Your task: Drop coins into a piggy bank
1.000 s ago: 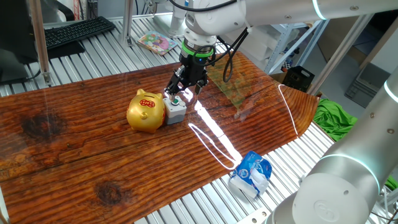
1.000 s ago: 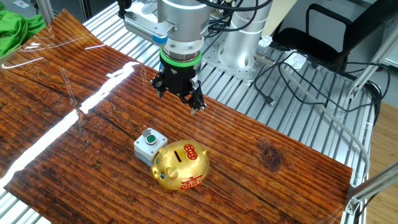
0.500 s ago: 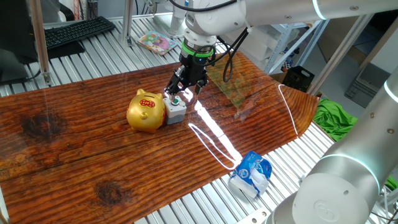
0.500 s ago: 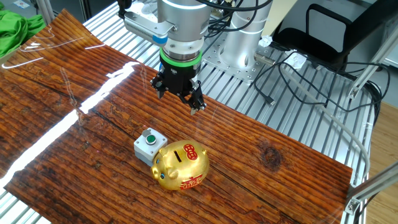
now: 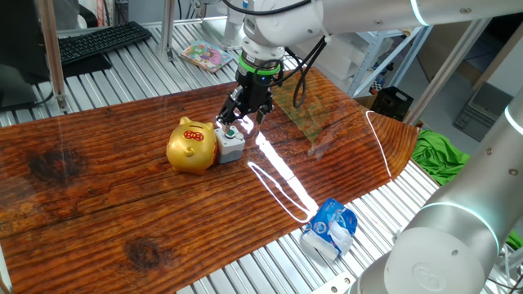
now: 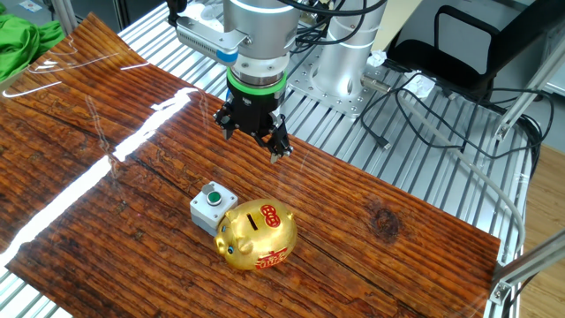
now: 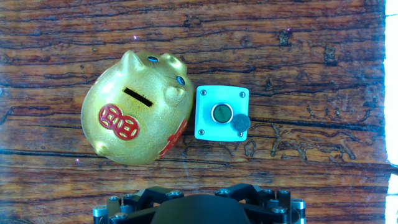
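The gold piggy bank stands on the wooden table with red marks on its back and its slot facing up; it also shows in one fixed view and the other fixed view. A small grey coin shows at the corner of the grey box with a green button, which touches the bank's snout side. My gripper hangs above the table beyond the box, fingers spread with nothing seen between them. In one fixed view the gripper is just above the box. Its fingertips are out of the hand view.
A white streak of glare loops over the table right of the box. A crumpled blue-white bag lies at the near edge. A green cloth hangs off the right end. A keyboard sits at the back left.
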### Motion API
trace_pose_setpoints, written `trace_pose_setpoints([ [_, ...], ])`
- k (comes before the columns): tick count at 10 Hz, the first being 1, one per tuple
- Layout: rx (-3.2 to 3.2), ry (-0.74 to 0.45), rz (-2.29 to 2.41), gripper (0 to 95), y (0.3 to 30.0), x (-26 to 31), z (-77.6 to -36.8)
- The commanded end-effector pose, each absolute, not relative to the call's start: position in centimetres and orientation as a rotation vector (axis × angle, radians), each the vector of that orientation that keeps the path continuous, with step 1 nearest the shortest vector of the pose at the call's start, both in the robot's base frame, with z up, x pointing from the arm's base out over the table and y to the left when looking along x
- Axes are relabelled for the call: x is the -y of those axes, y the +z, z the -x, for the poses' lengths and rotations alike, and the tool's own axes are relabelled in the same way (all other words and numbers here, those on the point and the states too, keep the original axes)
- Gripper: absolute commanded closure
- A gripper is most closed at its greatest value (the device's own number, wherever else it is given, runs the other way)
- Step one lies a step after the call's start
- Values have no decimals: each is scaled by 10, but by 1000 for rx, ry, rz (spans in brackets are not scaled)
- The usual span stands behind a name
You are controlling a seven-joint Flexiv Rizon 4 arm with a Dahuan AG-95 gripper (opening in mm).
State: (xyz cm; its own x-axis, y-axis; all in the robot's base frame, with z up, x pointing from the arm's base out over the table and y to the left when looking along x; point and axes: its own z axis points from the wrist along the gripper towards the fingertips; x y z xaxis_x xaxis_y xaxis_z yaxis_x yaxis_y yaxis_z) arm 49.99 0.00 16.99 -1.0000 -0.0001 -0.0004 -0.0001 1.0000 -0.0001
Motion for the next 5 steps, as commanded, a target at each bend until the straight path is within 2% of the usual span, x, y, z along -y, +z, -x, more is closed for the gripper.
trace_pose_setpoints([
  [1,-3091,45,-147,950,170,0,-500],
  [5,-3090,46,-148,950,169,0,-500],
])
